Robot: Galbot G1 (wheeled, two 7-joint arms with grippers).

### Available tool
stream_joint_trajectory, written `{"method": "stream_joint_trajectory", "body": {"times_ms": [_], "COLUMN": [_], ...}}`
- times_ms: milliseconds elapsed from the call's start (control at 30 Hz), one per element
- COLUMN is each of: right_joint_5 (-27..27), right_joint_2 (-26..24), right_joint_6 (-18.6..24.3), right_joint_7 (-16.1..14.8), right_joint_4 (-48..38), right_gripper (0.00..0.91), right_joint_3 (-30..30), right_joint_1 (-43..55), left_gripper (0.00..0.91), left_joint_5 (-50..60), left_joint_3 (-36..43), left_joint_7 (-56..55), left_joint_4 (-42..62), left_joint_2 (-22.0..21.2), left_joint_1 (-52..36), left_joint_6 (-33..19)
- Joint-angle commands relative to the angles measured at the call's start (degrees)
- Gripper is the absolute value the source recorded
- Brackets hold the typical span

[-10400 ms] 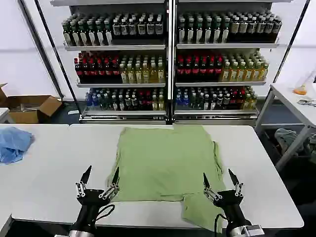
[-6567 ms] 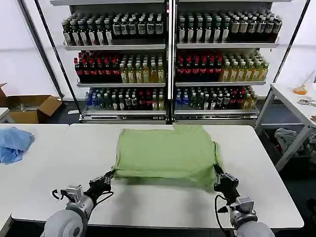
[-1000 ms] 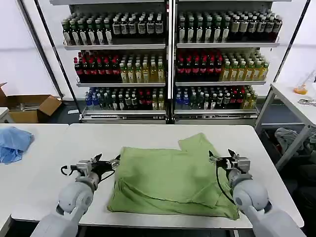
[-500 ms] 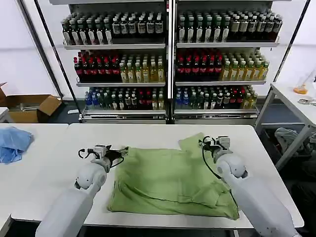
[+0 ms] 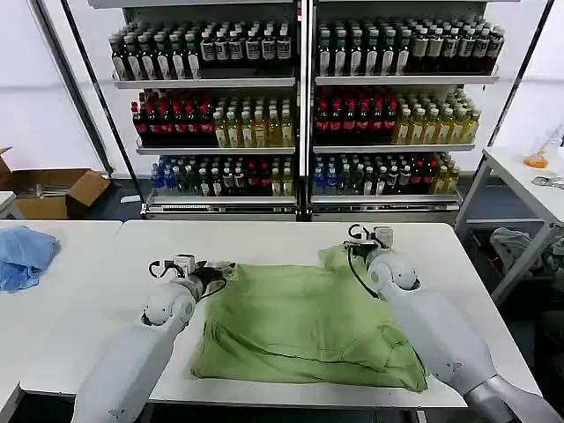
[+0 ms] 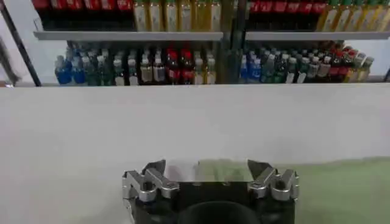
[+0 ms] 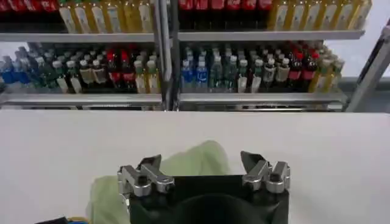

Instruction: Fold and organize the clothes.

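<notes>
White table (image 5: 97,291) before stocked drink shelves (image 5: 300,106), green polo shirt (image 5: 300,322) doubled at its centre

Over the last second both arms have been carried to the shirt's far edge: the left gripper (image 5: 226,271) at the far-left corner, the right gripper (image 5: 357,240) at the far-right flap, fingers spread in both wrist views, about to close on the cloth. A cardboard box (image 5: 55,192) sits left, contents hidden

No text, brand name, number or sign can be read in these views. The small labels on the plastic drink bottles (image 5: 264,123) that stand on the metal shelves (image 5: 216,85) are not legible.
</notes>
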Motion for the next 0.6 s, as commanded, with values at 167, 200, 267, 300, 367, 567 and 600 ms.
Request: {"method": "stream_joint_trajectory", "body": {"times_ms": [167, 200, 267, 300, 367, 567, 600], "right_joint_5": [2.05, 2.05, 2.32, 2.39, 2.44, 2.80, 2.82], "right_joint_2": [1.90, 1.78, 1.58, 1.48, 1.32, 0.95, 0.96], "right_joint_6": [-0.20, -0.20, -0.22, -0.21, -0.21, -0.19, -0.19], "right_joint_7": [-0.06, -0.08, -0.15, -0.15, -0.21, -0.26, -0.30], "right_joint_4": [-5.94, -5.78, -5.33, -5.17, -4.83, -4.03, -4.20], "right_gripper": [0.000, 0.000, 0.000, 0.000, 0.000, 0.000, 0.000], "right_joint_3": [-1.24, -1.26, -1.25, -1.24, -1.22, -1.05, -1.04], "right_joint_1": [2.08, 1.96, 1.69, 1.53, 1.19, 0.52, 0.51], "left_gripper": [0.020, 0.020, 0.020, 0.020, 0.020, 0.020, 0.030], "left_joint_5": [-0.91, -0.99, -1.28, -1.39, -1.76, -2.37, -2.38], "left_joint_3": [0.92, 0.95, 0.93, 0.88, 0.77, 0.44, 0.41], "left_joint_7": [1.37, 1.62, 2.03, 2.34, 2.63, 3.45, 3.58], "left_joint_4": [0.98, 0.59, -0.08, -0.31, -0.76, -1.50, -1.59], "left_joint_2": [-0.07, 0.00, 0.16, 0.25, 0.37, 0.66, 0.66], "left_joint_1": [-1.01, -0.74, -0.18, 0.01, 0.47, 1.62, 1.79], "left_joint_6": [0.03, 0.03, 0.03, 0.03, 0.04, 0.02, 0.01]}}
